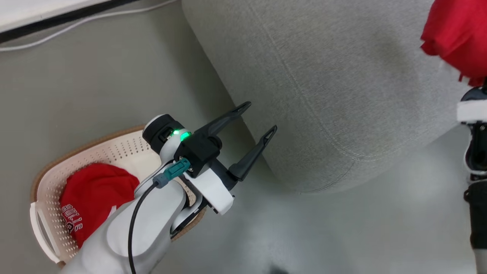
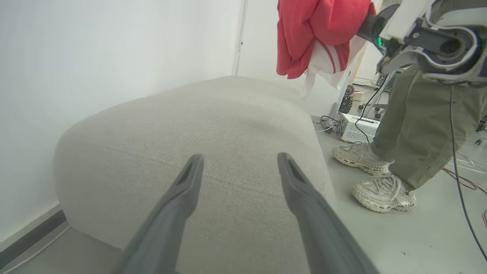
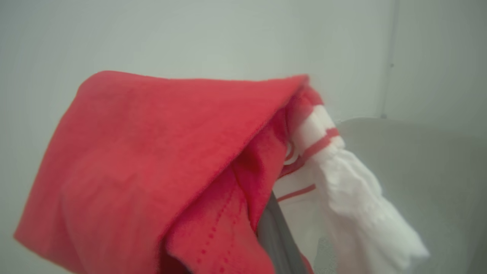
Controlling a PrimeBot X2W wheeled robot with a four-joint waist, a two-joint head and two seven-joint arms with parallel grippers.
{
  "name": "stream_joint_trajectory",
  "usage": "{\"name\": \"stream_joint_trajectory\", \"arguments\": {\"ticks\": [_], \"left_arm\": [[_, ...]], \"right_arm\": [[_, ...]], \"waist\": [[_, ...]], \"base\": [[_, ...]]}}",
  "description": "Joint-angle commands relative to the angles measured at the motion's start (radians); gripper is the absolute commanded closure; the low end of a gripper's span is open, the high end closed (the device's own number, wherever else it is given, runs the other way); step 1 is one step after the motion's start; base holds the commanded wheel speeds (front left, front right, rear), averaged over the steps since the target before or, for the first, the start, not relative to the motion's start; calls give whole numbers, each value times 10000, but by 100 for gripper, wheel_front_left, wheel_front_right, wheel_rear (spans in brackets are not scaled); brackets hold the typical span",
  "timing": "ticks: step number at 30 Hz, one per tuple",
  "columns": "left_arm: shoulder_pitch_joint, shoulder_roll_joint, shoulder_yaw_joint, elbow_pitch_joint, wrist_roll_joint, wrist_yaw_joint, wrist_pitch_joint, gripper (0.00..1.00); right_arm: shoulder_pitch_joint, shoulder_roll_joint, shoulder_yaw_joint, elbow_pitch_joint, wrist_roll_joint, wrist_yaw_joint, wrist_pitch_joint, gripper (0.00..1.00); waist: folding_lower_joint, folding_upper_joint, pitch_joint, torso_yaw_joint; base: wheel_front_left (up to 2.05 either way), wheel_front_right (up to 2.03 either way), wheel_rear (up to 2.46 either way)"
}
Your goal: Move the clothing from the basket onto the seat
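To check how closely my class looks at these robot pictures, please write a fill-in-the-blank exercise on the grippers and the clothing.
1. The left gripper stands ____ and holds nothing.
2. The right gripper is shut on a hanging garment coloured ____.
3. A second garment lies in the ____.
4. The hanging garment is above the grey ____.
Missing words: open; red; basket; seat.

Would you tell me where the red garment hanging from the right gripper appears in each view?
Head view: red garment, top right corner.
Left wrist view: red garment, top centre.
Right wrist view: red garment, centre and left.
Shared landmark: grey sofa.
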Motion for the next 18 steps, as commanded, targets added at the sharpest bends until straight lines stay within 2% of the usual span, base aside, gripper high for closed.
{"name": "stream_joint_trajectory", "arguments": {"ticks": [1,11,18], "left_arm": [[-538,92,170,-263,73,-73,-49,0],[-1254,328,-186,-235,54,-73,-49,0],[-1500,460,-229,-367,112,-73,-49,0]], "right_arm": [[-565,-339,-148,-13,-182,39,-59,100],[-2785,-1153,-1703,1404,-1093,39,-59,100],[-4541,-2126,-2780,2539,-1920,39,-59,100]], "waist": [[0,0,893,564],[0,0,2230,1370],[0,0,2991,1926]], "base": [[0,0,0],[0,0,0],[0,0,0]]}}
